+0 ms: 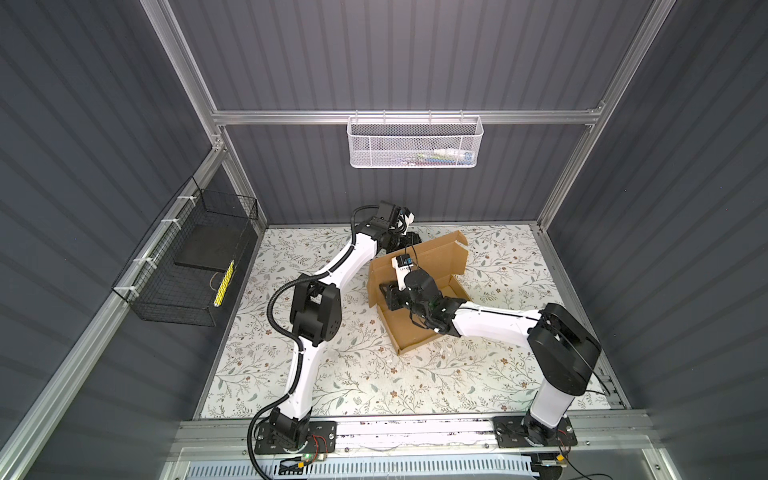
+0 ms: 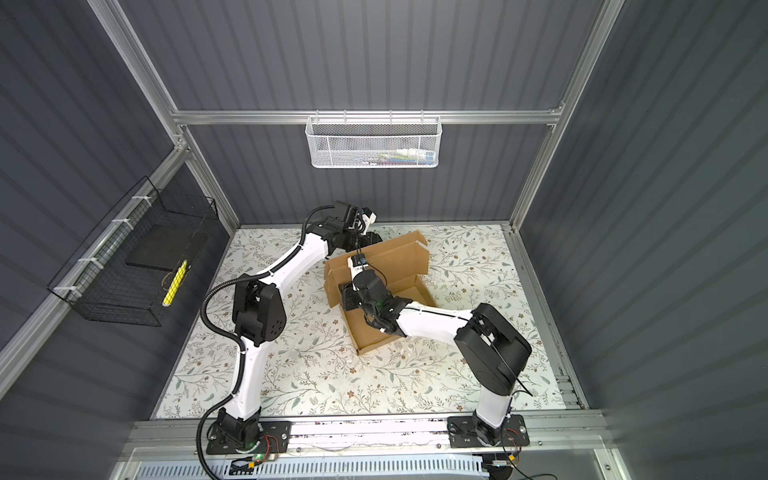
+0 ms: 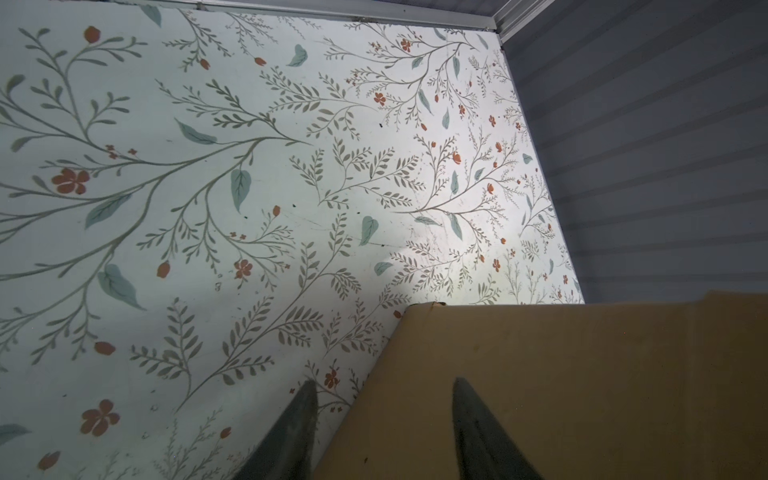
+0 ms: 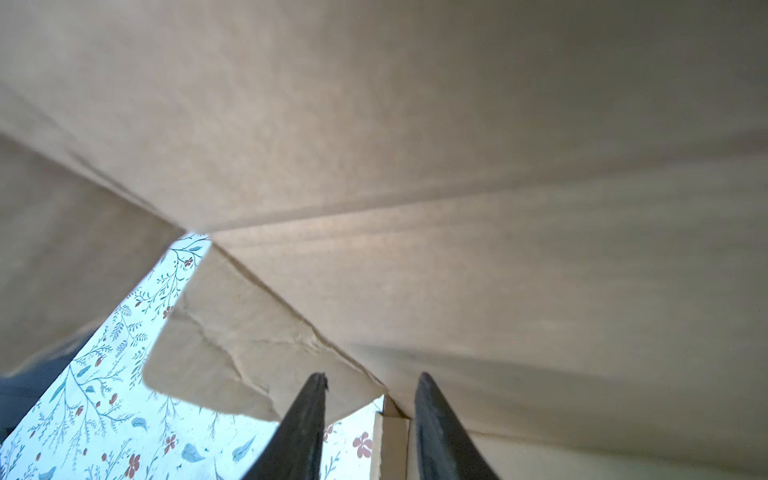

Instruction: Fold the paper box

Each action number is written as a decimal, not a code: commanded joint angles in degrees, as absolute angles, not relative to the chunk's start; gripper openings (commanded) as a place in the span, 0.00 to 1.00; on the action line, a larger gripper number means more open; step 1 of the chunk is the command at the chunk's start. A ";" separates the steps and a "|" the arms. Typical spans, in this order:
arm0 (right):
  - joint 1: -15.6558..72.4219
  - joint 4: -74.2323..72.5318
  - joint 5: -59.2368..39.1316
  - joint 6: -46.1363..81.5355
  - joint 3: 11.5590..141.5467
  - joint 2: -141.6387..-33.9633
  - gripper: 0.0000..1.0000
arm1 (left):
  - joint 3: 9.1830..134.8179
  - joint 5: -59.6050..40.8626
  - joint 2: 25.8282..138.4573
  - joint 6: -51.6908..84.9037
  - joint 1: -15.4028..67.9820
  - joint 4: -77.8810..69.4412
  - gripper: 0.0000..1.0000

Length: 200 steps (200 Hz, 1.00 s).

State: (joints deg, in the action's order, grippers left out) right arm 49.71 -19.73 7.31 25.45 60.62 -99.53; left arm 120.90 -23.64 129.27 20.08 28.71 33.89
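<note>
Paper box (image 1: pixel 436 257): brown corrugated sheet, half formed, toward the back middle of the floral table (image 1: pixel 357 374). Shallow base tray (image 1: pixel 409 332) lies flat on the table. Lid panel (image 2: pixel 390 257) stands raised behind it, tilted.

Handling, judged: light, fairly stiff across the panels, weak along the creases. Likely to slide on the table if pushed from one side only. Side flap (image 4: pixel 232 353) shows a cracked, crumpled facing in the right wrist view, so it is fragile there and best avoided. Better holds are the free panel edges close to a crease, thin enough for a shallow pinch.

Left gripper (image 3: pixel 382 386): at the back left corner of the box, behind the raised lid. Jaws parted about halfway. The panel's edge runs between the two fingers, one over cardboard and one over table. Not clamped.

Right gripper (image 4: pixel 372 378): reaches across into the tray's left end, close against the raised cardboard. Jaws parted narrowly, with a wall end between the fingers and table showing beside it. No squeeze seen.
</note>
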 commanded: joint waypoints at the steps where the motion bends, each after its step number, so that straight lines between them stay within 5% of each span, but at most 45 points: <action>1: 50.02 -18.62 9.43 25.13 57.39 -95.77 0.38 | 119.63 -21.61 124.41 18.15 27.56 34.71 0.54; 200: 49.57 -13.10 13.90 28.84 46.23 -89.47 0.39 | 114.73 -21.16 117.54 18.02 20.80 30.67 0.57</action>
State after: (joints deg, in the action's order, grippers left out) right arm 49.65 -13.82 13.34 28.14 46.96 -89.34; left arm 114.87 -20.78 121.80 19.03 21.69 31.22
